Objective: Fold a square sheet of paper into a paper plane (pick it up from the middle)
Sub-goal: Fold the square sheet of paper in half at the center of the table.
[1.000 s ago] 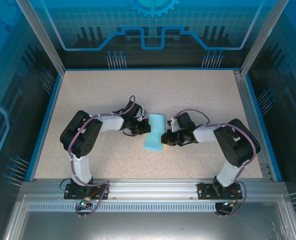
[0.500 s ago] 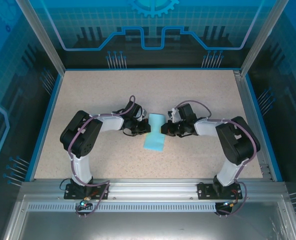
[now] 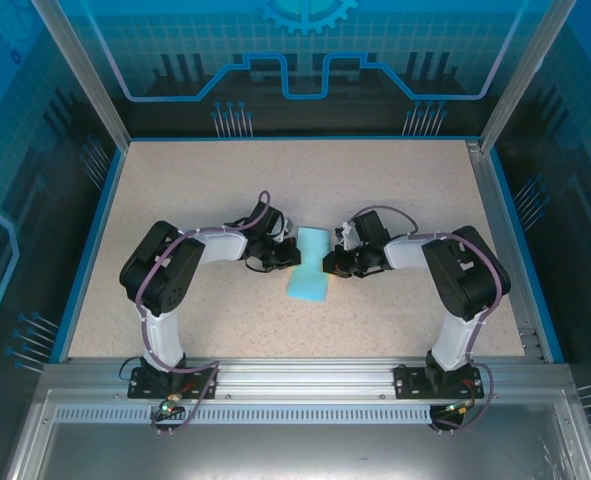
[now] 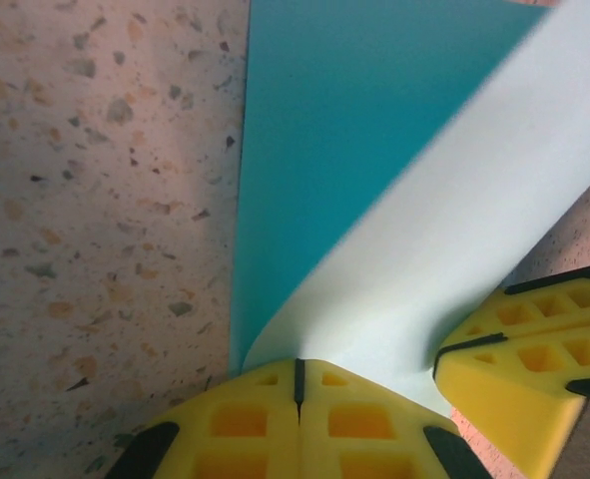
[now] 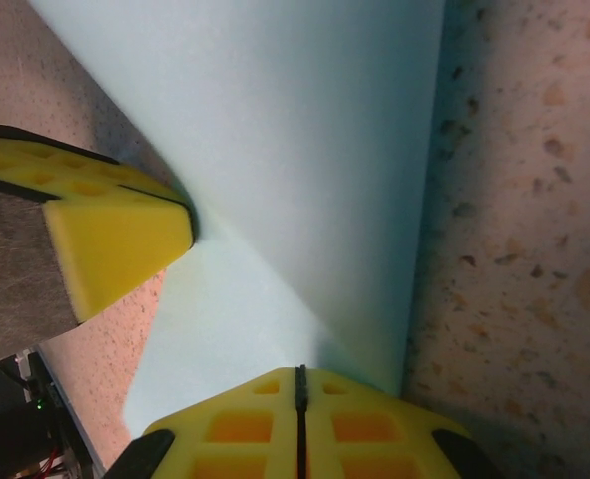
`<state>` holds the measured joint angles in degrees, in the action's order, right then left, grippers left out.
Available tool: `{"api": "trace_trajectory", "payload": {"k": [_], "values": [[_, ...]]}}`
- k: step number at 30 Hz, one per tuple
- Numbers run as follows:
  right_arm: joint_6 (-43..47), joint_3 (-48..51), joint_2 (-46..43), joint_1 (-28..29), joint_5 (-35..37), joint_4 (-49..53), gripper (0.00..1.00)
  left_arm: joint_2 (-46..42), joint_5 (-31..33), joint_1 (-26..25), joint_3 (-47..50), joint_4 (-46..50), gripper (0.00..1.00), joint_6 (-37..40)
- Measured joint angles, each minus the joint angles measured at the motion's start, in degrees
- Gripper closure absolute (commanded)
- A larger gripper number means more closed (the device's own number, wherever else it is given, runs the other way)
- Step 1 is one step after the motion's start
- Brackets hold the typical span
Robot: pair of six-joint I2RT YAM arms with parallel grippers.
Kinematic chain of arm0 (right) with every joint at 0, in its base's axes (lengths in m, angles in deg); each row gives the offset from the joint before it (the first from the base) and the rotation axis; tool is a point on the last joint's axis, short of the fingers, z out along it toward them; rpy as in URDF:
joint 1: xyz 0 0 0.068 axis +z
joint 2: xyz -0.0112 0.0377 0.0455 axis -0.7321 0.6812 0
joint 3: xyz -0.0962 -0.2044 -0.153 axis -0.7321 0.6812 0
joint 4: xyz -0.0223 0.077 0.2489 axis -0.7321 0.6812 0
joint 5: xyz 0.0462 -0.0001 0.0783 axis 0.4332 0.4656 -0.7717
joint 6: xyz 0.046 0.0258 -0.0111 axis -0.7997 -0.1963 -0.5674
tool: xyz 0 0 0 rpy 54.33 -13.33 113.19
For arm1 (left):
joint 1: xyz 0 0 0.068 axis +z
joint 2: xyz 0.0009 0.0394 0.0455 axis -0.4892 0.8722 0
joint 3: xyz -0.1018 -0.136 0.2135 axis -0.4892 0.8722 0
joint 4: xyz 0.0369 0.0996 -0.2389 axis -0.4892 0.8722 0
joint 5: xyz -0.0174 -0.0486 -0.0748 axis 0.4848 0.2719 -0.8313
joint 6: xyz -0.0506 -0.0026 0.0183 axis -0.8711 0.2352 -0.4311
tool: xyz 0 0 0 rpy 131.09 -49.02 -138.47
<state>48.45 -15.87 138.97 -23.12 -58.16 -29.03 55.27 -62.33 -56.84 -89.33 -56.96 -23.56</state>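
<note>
So the half-folded light blue sheet of paper (image 3: 308,275) sits mid-worktop (image 3: 215,190), right between the two arms. The left end effector (image 3: 293,256) is clamped tight on its left edge with a flap curling up, and the right end effector (image 3: 327,264) is pinched closed on the opposite edge.

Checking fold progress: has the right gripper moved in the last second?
Yes. The right gripper has shifted toward the table's far edge, away from the near rail, keeping to the right edge of the paper.
</note>
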Motion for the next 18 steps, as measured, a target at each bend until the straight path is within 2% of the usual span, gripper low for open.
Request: {"api": "trace_trajectory", "payload": {"k": [9,18], "values": [[0.2,-4.8,-1.0,-2.1,-0.7,0.4,0.92,0.0,0.0,0.0,0.0,0.0,1.00,0.0],[0.9,-6.3,4.8,-2.6,-0.2,0.3,0.92,0.0,0.0,0.0,0.0,0.0,1.00,0.0]]}}
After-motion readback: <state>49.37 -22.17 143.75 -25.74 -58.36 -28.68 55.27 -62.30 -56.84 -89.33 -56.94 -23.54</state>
